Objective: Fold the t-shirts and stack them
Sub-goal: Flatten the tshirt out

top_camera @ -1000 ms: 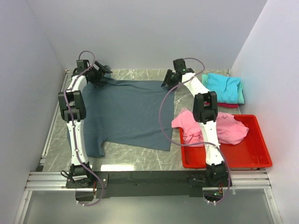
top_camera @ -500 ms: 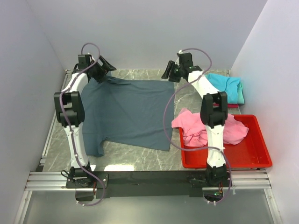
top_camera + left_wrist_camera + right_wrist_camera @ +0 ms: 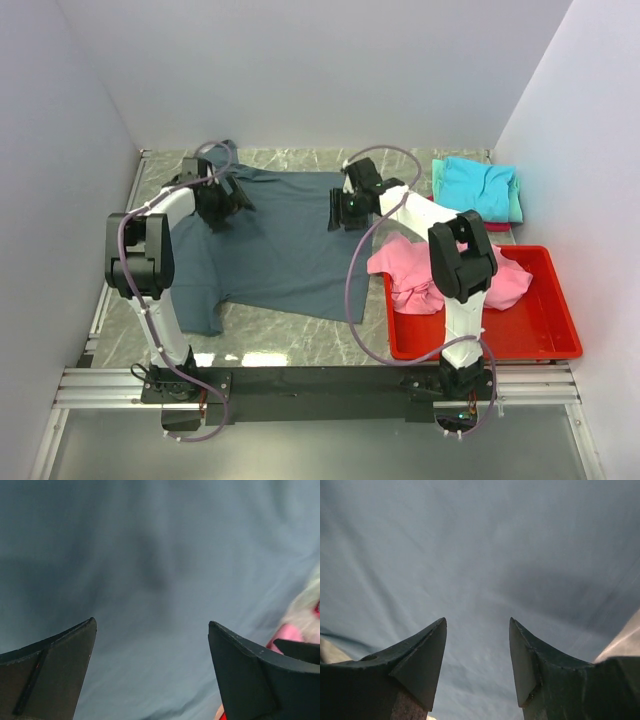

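Note:
The dark slate blue-grey t-shirt (image 3: pixel 275 250) lies spread flat on the table. My left gripper (image 3: pixel 226 206) hovers over its far left part, jaws wide open and empty (image 3: pixel 152 622), with only the cloth (image 3: pixel 150 555) beneath. My right gripper (image 3: pixel 340 211) is over its far right part, open with nothing between the fingers (image 3: pixel 477 620), and the cloth (image 3: pixel 480 545) fills its view. The pink t-shirt (image 3: pixel 412 268) lies crumpled over the left rim of the bin. Folded turquoise (image 3: pixel 478 185), mint (image 3: pixel 516 205) and red (image 3: pixel 496 227) t-shirts are stacked at the far right.
The red plastic bin (image 3: pixel 545 335) stands at the near right, its left rim close to the dark shirt's right hem. White walls enclose the table on three sides. Marble tabletop (image 3: pixel 300 340) shows in front of the shirt.
Both grippers have come from the shirt's far edge toward me over its upper part. The shirt lies about as before, its far left sleeve now uncovered.

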Available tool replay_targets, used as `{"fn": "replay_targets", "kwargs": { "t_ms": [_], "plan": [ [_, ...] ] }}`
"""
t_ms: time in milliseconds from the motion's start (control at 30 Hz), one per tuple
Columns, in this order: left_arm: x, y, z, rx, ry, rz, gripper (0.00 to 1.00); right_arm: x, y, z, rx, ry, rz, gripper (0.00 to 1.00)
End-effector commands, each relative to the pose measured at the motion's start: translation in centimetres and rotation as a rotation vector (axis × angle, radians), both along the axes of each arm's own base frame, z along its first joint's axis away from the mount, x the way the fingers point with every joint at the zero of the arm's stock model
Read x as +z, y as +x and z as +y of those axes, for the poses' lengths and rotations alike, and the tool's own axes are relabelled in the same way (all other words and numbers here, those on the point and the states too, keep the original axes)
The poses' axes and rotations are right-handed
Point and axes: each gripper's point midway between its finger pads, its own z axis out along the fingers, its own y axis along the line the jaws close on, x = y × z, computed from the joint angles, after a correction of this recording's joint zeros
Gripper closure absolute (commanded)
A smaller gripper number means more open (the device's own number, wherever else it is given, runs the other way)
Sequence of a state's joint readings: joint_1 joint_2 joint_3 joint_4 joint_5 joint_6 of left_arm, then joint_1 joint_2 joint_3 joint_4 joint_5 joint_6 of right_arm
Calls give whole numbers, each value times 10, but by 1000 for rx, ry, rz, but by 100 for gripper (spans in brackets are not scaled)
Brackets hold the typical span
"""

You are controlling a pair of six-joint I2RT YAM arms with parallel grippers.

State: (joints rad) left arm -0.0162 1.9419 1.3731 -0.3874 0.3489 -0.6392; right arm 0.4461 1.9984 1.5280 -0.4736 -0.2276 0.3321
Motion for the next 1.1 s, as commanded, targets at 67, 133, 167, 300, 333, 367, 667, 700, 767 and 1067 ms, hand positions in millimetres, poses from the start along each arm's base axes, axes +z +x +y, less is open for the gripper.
{"fn": "replay_targets", "kwargs": {
  "t_ms": [67,133,167,300,333,367,667,700,767,1067],
  "plan": [
    [-10,-15,-5,-39,20,20,1,-17,0,-18,-53,-59,21,40],
    [-13,-15,-6,-41,24,26,1,-27,2,-21,-59,-91,33,40],
    [-15,-15,-6,-44,25,28,1,-30,3,-24,-62,-109,37,40],
    [-23,-14,-9,-53,16,49,1,-46,9,-33,-79,-180,60,41],
    [-26,-15,-10,-58,14,57,0,-53,9,-36,-83,-198,68,41],
    [-28,-16,-12,-63,11,61,1,-56,10,-39,-97,-216,64,41],
    [-40,-12,-26,-84,-6,86,1,-78,18,-60,-147,-301,111,42],
    [-38,-8,-28,-86,-7,78,1,-79,21,-62,-154,-303,111,42],
    [-39,-2,-32,-83,-14,76,0,-82,27,-69,-173,-309,121,42],
    [-37,42,-54,-91,-80,30,1,-81,60,-77,-178,-309,106,43]
  ]
}}
